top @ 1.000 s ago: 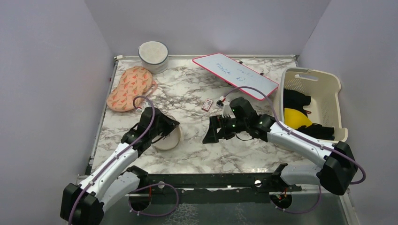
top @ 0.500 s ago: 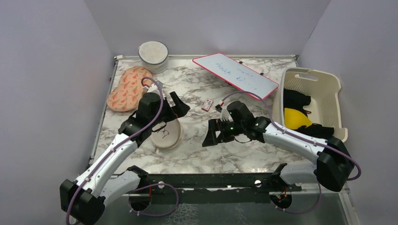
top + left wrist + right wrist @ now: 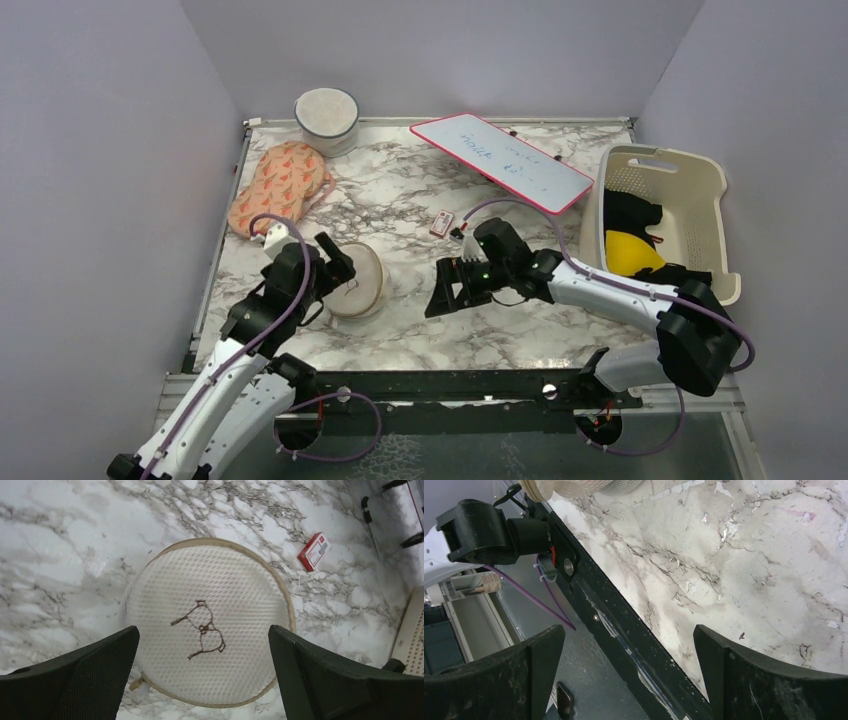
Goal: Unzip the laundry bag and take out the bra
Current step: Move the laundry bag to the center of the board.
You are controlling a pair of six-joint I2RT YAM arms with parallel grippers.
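The laundry bag [image 3: 362, 282] is a round cream mesh pouch lying flat on the marble table, left of centre. In the left wrist view the laundry bag [image 3: 207, 630] fills the middle, its dark spectacles-like mark facing up and a small zip tab at its lower left rim. My left gripper [image 3: 336, 268] hovers over the bag's left side, open; the left gripper [image 3: 202, 630] has nothing between its fingers. My right gripper [image 3: 446, 290] stands open and empty to the right of the bag, over bare marble near the front edge [image 3: 629, 630]. The bra is out of view.
A peach patterned pouch [image 3: 280, 187] and a round cream container [image 3: 326, 118] are at the back left. A whiteboard [image 3: 500, 160] lies at the back. A cream basket [image 3: 690, 170] with black and yellow clothes is at the right. A small red-white box [image 3: 441, 223] lies mid-table.
My left gripper has gone from shut to open and pulled back toward the near left, off the bag, which now shows whole. The right gripper has moved slightly lower.
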